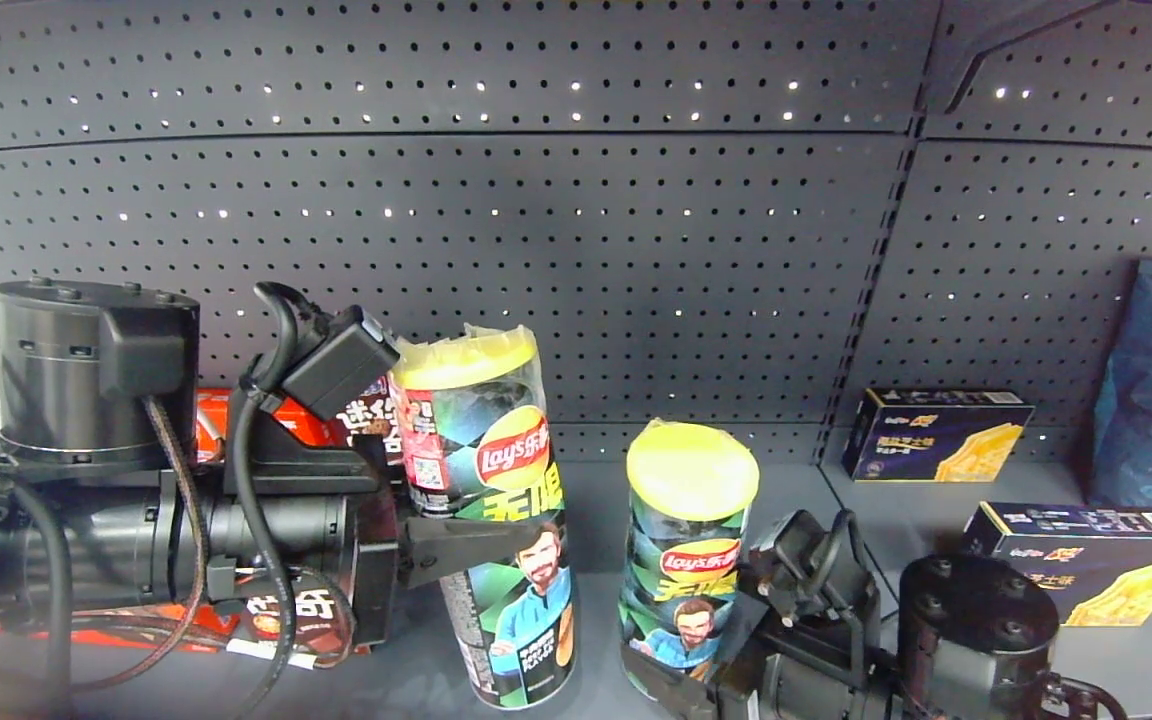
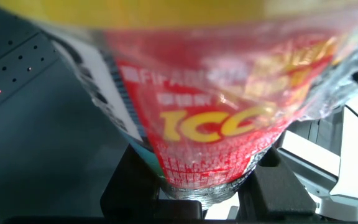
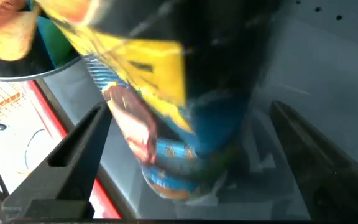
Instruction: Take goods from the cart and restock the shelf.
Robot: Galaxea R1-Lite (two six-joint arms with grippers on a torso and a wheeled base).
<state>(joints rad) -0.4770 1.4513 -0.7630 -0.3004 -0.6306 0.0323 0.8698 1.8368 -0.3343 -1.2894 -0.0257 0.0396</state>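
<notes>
Gripping the left can (image 1: 496,440) from its 9 o'clock, my left gripper (image 1: 476,535) has its jaws clamped at mid-height; the can leans slightly over the shelf (image 1: 596,520). At its 4 o'clock the right can (image 1: 688,540) stands upright on the shelf. My right gripper (image 3: 185,118) straddles that one, jaws spread, with gaps on both sides. Two boxes (image 1: 936,435) lie at 3 o'clock.

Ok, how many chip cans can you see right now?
2. The left can tilted, held by the left gripper; the right can upright beside it, between the right gripper's open fingers. Others may be hidden.
</notes>
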